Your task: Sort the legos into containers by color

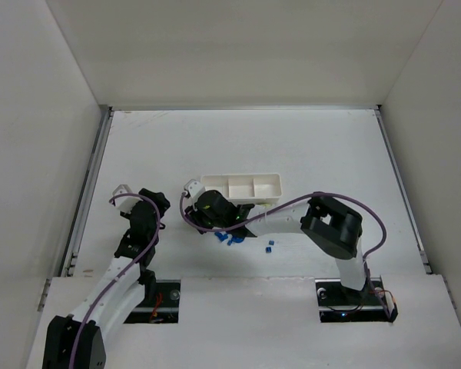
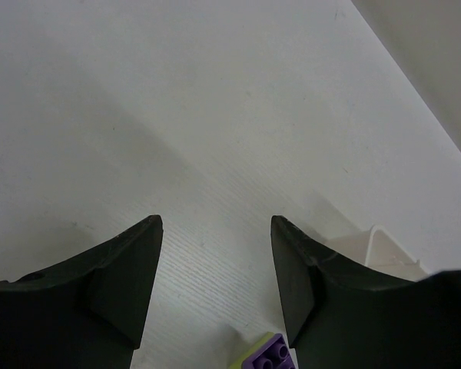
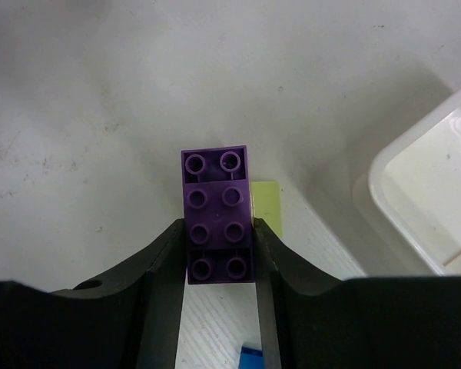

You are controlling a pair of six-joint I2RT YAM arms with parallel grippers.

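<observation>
One purple brick is clamped between the fingers of the right gripper, which presses on the brick's two long sides. The brick is a two-by-four type with eight round studs in two rows. It is deep purple, and its studded face is turned toward the wrist camera. Its long axis runs parallel to the fingers and points straight away from the wrist. Roughly half its length projects beyond the fingertips.

The white tray lies to the right of the brick in the right wrist view, apart from it, with only one rounded corner visible. In the top view the tray shows three compartments in a row, and the right gripper sits at the tray's near left corner.

A yellow-green brick lies on the table between the purple brick and the tray, just beside the purple brick. Several blue bricks lie on the near side of the tray, by the right arm.

The left gripper is left of the tray, its jaws spread wide with nothing between them.
</observation>
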